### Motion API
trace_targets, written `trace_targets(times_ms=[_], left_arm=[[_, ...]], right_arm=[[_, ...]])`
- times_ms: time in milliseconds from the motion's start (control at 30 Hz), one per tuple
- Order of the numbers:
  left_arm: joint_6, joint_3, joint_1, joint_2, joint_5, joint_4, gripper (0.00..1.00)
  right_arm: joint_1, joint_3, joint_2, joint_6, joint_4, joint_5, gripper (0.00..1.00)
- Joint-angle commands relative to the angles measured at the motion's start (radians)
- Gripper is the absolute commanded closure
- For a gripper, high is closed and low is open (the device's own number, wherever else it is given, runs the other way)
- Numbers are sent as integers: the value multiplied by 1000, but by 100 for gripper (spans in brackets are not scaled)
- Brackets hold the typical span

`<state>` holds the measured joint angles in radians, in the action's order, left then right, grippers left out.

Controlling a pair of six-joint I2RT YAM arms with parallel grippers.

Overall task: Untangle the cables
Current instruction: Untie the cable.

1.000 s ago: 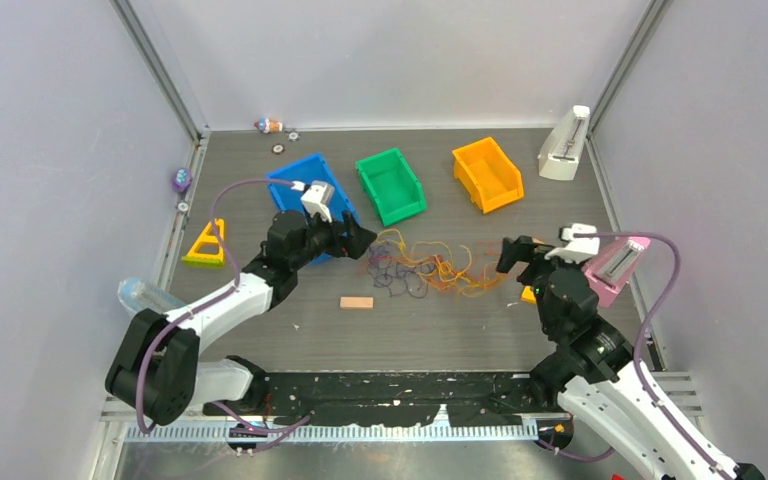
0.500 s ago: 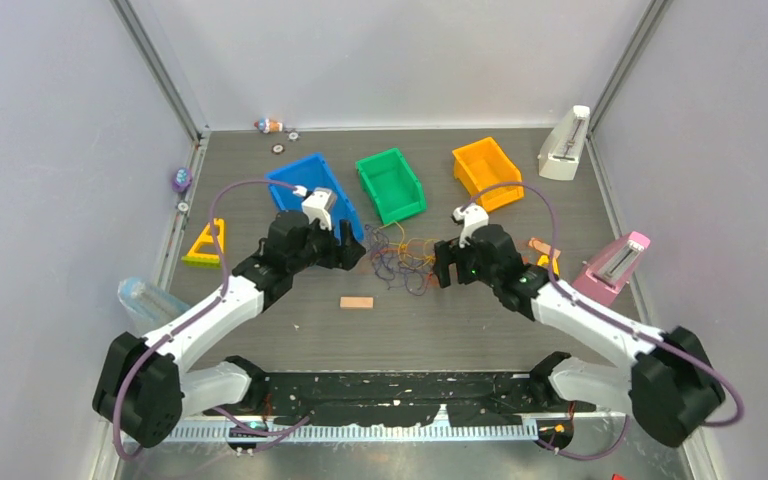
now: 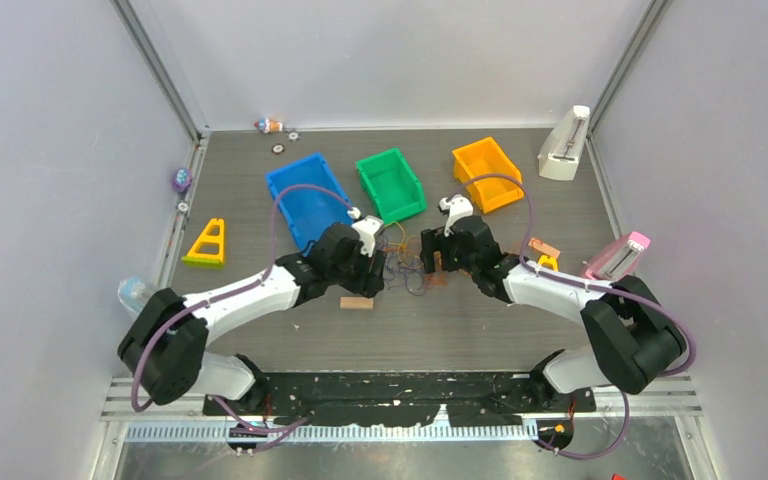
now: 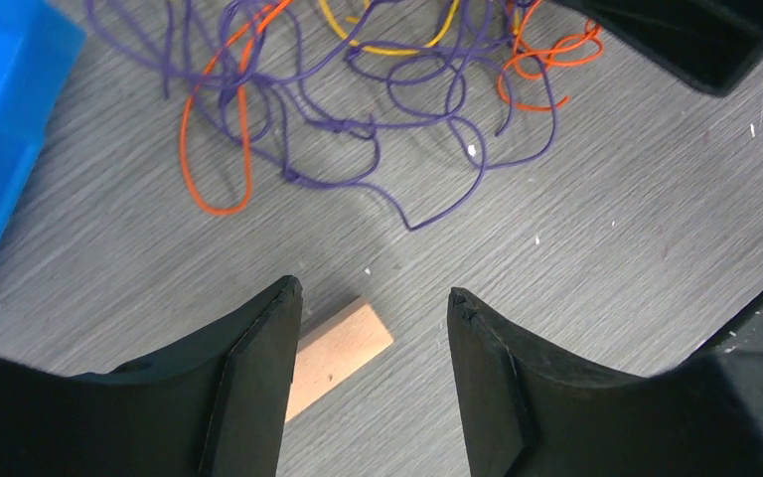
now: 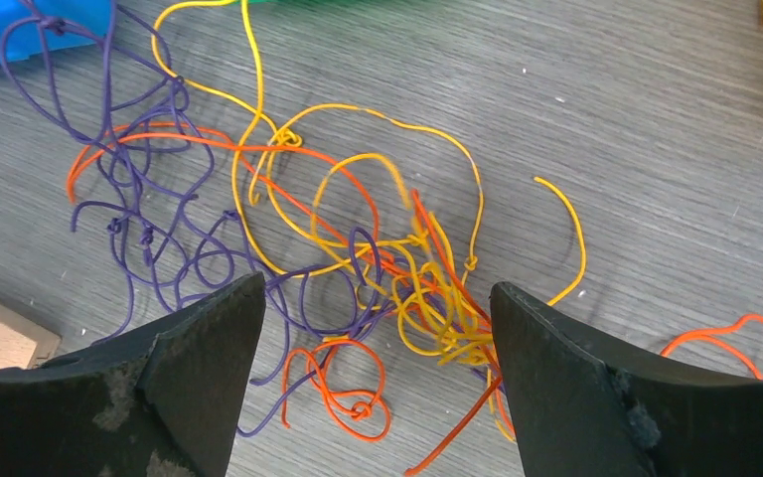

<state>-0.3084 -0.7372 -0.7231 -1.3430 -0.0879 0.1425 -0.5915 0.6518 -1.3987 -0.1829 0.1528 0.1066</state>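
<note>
Lying near the middle of the overhead view, the cables [image 3: 407,268] are spread on the desk [image 3: 440,335] as a loose tangle of purple, orange and yellow strands. They are found just below the green bin [image 3: 390,185], which is flanked by a blue bin [image 3: 305,200] on its left and an orange bin [image 3: 487,172] on its right.

The left gripper [image 3: 378,268] is placed at the left edge of the tangle and the right gripper [image 3: 432,262] at its right edge, the two pointed toward each other.

In the left wrist view the left gripper's jaws are seen moderately apart with nothing held between them. A small wooden block [image 4: 333,353] is partly hidden behind the left finger, and the purple and orange loops are seen in the upper half of the frame, clear of the fingertips.

In the right wrist view the right gripper's jaws are spread wide and nothing is gripped. The densest knot of yellow and orange strands is framed between the two fingers, flat on the desk.
</note>
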Motion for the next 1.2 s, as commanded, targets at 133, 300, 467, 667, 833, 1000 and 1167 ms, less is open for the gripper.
trace_targets(times_ms=[133, 300, 467, 667, 833, 1000, 1167], left_arm=[[121, -154, -88, -169, -16, 7, 42], [131, -189, -87, -281, -80, -49, 32], [150, -221, -87, -348, -117, -49, 40], [147, -159, -87, -278, -156, -98, 100], [130, -26, -87, -51, -189, -177, 100], [106, -17, -87, 134, -168, -74, 100], [74, 20, -50, 330, -168, -68, 100]], right_arm=[[4, -49, 9, -54, 159, 68, 12], [5, -76, 31, -70, 187, 71, 12], [9, -86, 33, -80, 201, 77, 12], [25, -17, -58, -117, 135, 71, 12], [57, -10, -66, -172, 95, 149, 11], [120, -35, -44, -255, 68, 192, 11], [143, -105, 54, -275, 112, 236, 12]])
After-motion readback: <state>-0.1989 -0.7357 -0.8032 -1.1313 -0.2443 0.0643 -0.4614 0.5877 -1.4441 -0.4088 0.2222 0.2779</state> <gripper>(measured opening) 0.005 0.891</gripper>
